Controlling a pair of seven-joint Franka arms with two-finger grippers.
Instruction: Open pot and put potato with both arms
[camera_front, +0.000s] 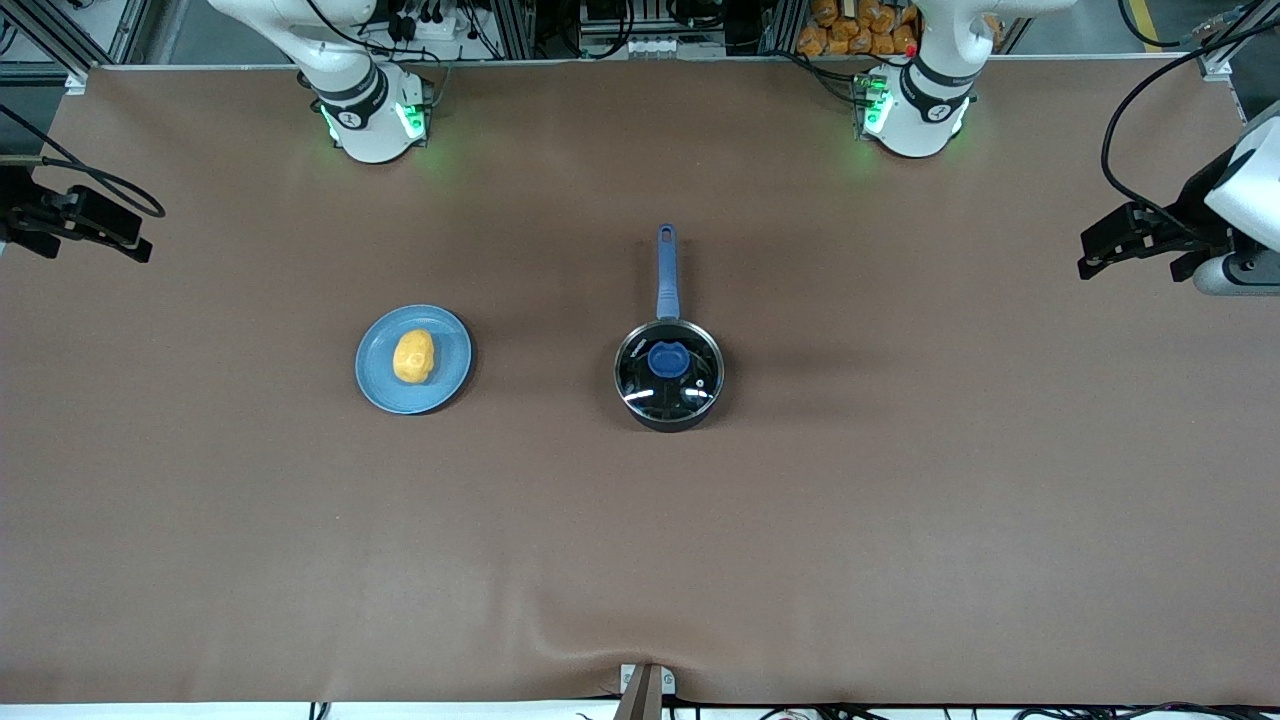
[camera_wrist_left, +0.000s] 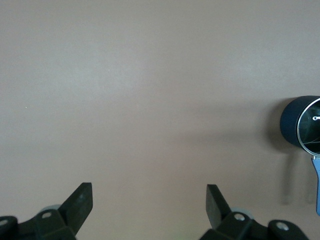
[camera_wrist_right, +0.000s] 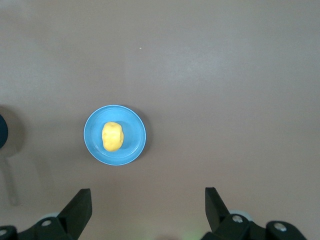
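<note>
Waiting high with fingers spread, the left gripper (camera_wrist_left: 149, 202) and right gripper (camera_wrist_right: 148, 207) grasp nothing. The potato (camera_front: 413, 356) lies on the plate (camera_front: 374, 385), toward the right arm's end; the lidded pot (camera_front: 668, 375) stands mid-table. The lid's small knob (camera_front: 668, 358) could slip from an off-centre pinch.

The pot (camera_wrist_left: 300, 127) is cut off at the left wrist view's edge (only part of body, lid and handle shows). In the right wrist view only a dark sliver of it appears. In the front view, the right gripper (camera_front: 140, 248) is cropped by the frame edge.
</note>
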